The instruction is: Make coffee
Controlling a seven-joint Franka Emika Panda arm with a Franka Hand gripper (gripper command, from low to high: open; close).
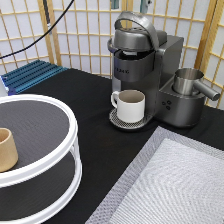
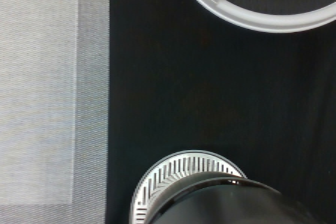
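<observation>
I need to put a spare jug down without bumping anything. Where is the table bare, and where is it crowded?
Bare black table lies between the white two-tier stand and the coffee machine. The grey mat at the exterior view's bottom right holds nothing. It is crowded at the machine, where the mug fills the drip tray. The gripper is not in view.

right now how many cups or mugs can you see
2. A white mug sits on the coffee machine's drip tray. A tan cup stands on the top tier of the white turntable at the exterior view's left. The pincer is out of view; others may be hidden.
</observation>
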